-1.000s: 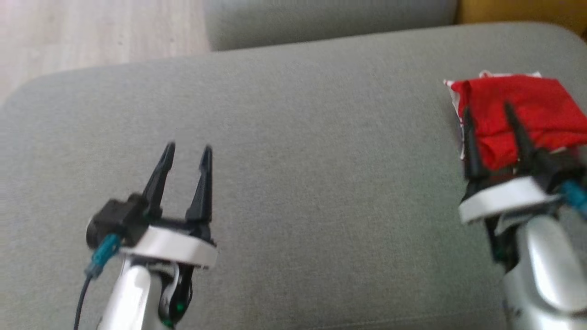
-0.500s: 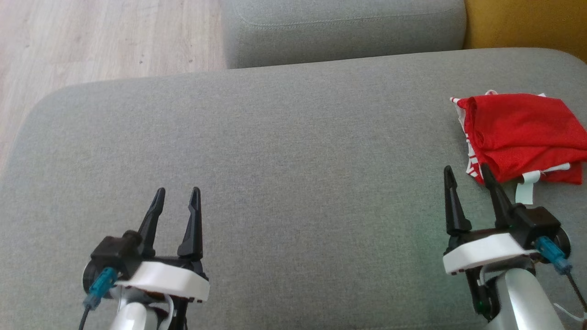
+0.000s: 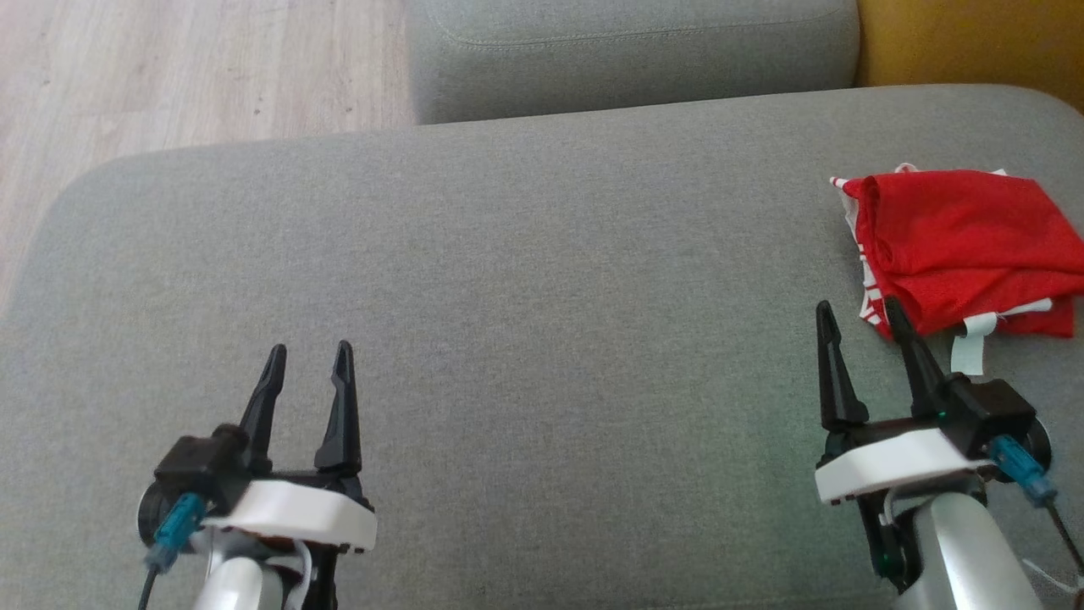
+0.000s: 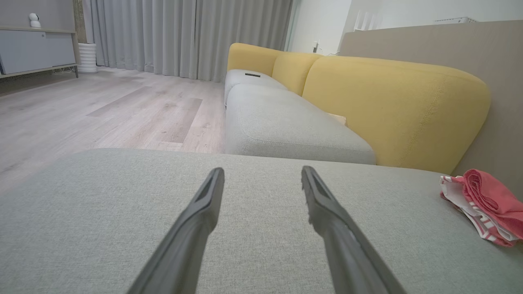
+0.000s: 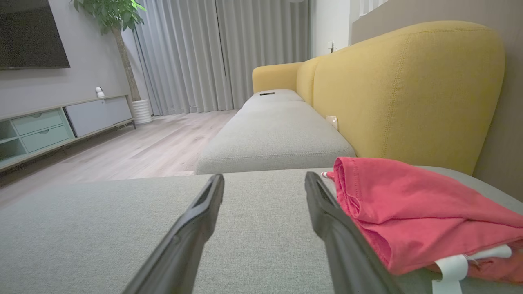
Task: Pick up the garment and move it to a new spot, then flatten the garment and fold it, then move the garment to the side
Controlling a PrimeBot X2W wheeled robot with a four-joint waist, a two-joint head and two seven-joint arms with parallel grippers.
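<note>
The garment (image 3: 961, 241) is soft red cloth; the seat cushion (image 3: 542, 280) is matt, coarse-woven grey fabric; the floor (image 3: 169, 68) is pale wood.

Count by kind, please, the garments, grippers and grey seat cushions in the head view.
Red fabric garment with white trim: 1
Black two-finger grippers: 2, left gripper and right gripper, both open
Grey fabric seat cushions: 2, near cushion and far cushion
Total: 5

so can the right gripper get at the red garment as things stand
Probably yes. The right gripper is open, close beside the near corner of the folded red garment, which lies on the grey cushion with nothing between them.
</note>
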